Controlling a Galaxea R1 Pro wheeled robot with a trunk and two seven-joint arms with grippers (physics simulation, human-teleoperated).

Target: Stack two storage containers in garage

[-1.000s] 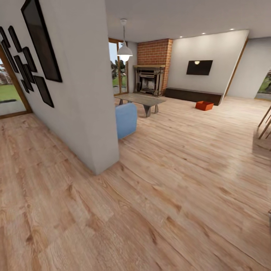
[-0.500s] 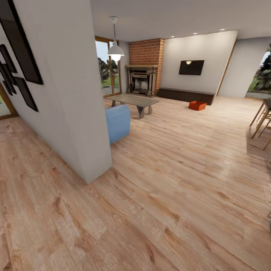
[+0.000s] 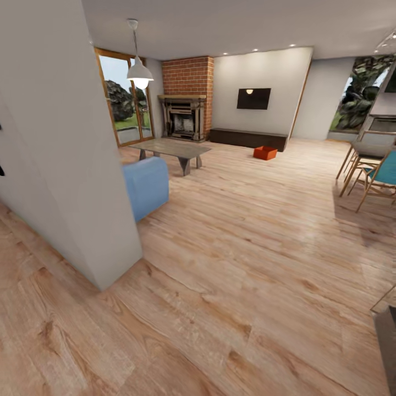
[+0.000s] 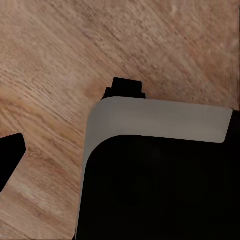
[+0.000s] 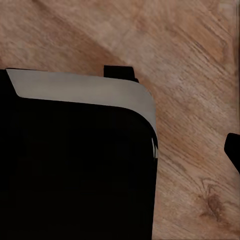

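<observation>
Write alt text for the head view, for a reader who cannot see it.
An orange-red storage container sits on the light wood-plank floor far across a living room, in front of a low dark cabinet under a wall TV. A brick fireplace, coffee table and blue sofa lie left; a white wall juts in nearest.

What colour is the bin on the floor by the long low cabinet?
Orange-red; the storage container shows best in the head view.

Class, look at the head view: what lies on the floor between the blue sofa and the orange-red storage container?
The low coffee table stands between the blue sofa and the storage container; otherwise bare wood-plank floor.
</observation>
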